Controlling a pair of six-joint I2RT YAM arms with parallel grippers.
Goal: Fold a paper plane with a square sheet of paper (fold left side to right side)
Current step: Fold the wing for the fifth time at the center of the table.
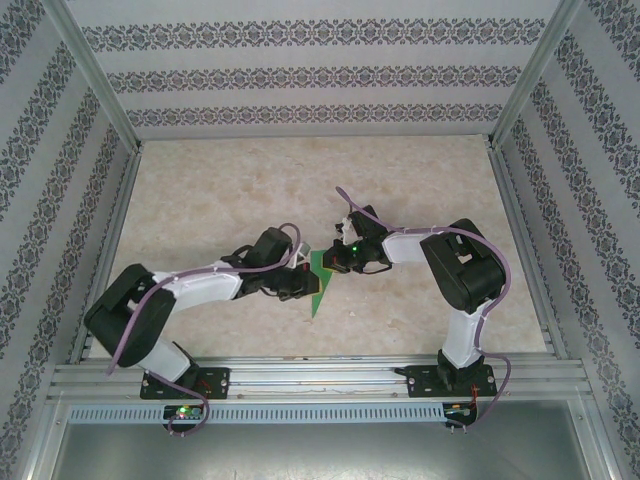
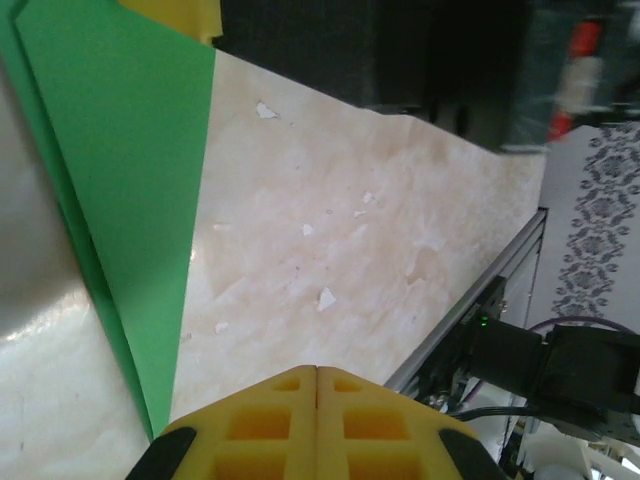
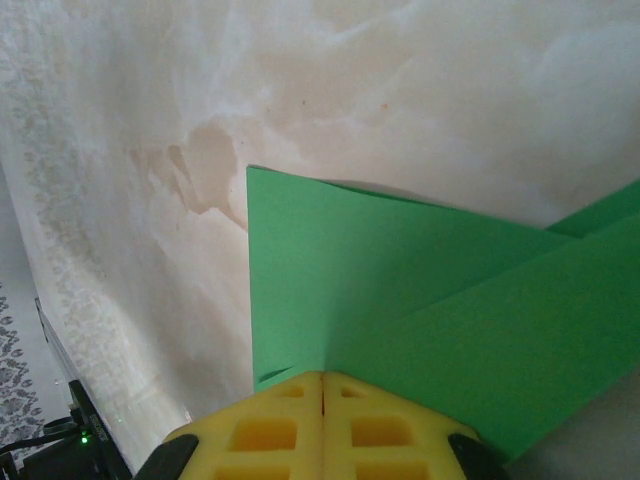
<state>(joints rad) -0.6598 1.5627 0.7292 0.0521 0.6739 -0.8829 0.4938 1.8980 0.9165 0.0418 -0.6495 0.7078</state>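
Green paper plane [image 1: 320, 292]: flat on the tabletop [image 1: 250, 190], folded to a narrow pointed wedge, with its tip toward the arm bases.
layers: the right wrist view shows the paper plane [image 3: 420, 300] as overlapping flaps with a diagonal fold edge. The left wrist view shows it [image 2: 130, 180] as a long taper with a second layer edge along its left side.
left gripper [image 1: 303, 285]: over the lower part of the paper plane. Its fingers [image 2: 270, 425] are closed pad to pad with nothing between them, and the plane's tip ends just beside them.
right gripper [image 1: 337, 260]: at the paper plane's upper right edge. Its fingers [image 3: 270, 435] are closed with the tips at the paper. Can't tell whether they are pressing or pinching it.
surface: pale marbled, with small white chips [image 2: 326, 297] to the right of the paper plane.
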